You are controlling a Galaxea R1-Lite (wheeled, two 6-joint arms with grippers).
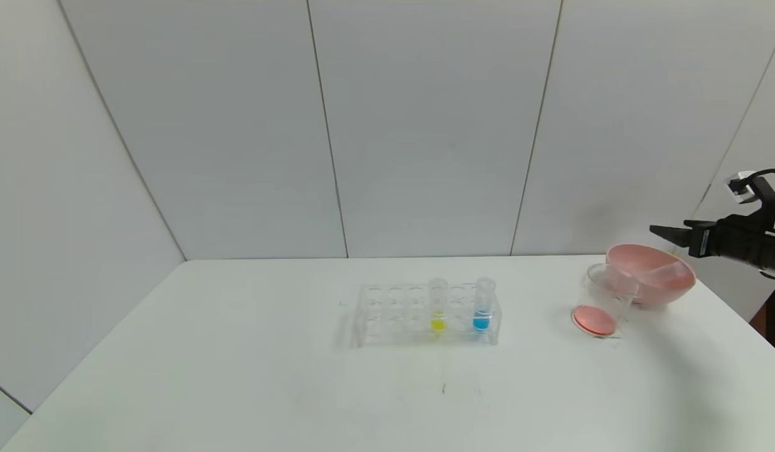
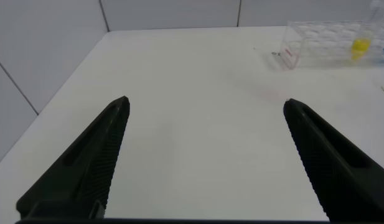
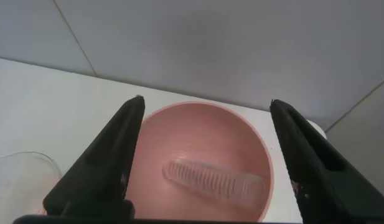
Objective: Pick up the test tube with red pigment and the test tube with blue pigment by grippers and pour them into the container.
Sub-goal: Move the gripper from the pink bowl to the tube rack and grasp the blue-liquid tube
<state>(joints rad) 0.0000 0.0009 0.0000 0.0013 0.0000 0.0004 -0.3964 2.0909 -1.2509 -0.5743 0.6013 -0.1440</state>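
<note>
from the head view, your right gripper (image 1: 660, 232) hangs above a pink round plastic bowl (image 1: 652, 277) at the table's right edge, holding nothing. a small clear glass beaker (image 1: 603, 302), red liquid pooled at its bottom, stands near the bowl. well to its left, a clear plastic tube rack (image 1: 425, 314) holds the small clear tube with blue liquid (image 1: 482, 306) beside a yellow one (image 1: 438, 307).

in the left wrist view, your left gripper (image 2: 204, 112) is spread wide over bare white table, the rack far off.

in the right wrist view, open fingers (image 3: 111, 162) frame the bowl, where an emptied clear tube (image 3: 211, 179) lies (probably the red one). reaching across for the blue tube, you risk clipping the beaker and spilling it.
</note>
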